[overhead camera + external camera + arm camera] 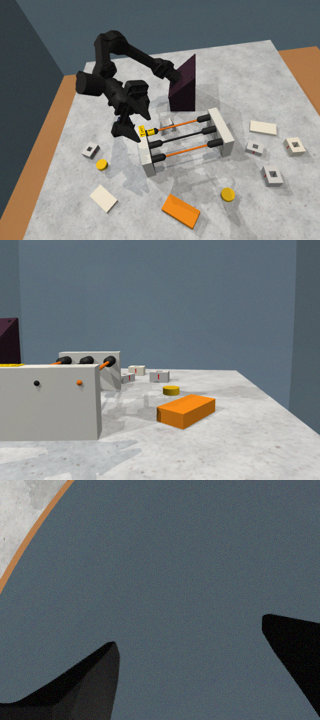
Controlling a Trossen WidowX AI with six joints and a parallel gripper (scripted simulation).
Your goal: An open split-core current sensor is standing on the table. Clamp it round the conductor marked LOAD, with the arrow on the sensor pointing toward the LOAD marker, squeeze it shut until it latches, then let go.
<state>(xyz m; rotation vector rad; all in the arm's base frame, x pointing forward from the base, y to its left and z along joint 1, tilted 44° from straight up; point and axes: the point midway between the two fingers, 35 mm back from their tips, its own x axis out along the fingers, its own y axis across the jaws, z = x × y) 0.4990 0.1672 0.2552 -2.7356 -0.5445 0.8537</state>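
Note:
The fixture is two white end blocks (223,134) (49,405) with three conductors between them. The rear orange conductor (180,124) carries a yellow collar and the yellow LOAD marker (141,131) (10,365) at its left end. A small pale grey open sensor (167,122) stands at this conductor, just behind its middle; I cannot tell whether it touches. My gripper (143,130) (191,636) is open and empty, its fingers spread wide at the LOAD end of the fixture, left of the sensor. The wrist view shows only wall and a table corner.
A dark purple wedge (184,87) (9,340) stands behind the fixture. Closed grey sensor blocks (90,150) (255,148) (272,175) (159,376), yellow discs (101,164) (227,194) (171,390), cream slabs (103,198) (262,127) and an orange block (180,210) (186,410) lie around.

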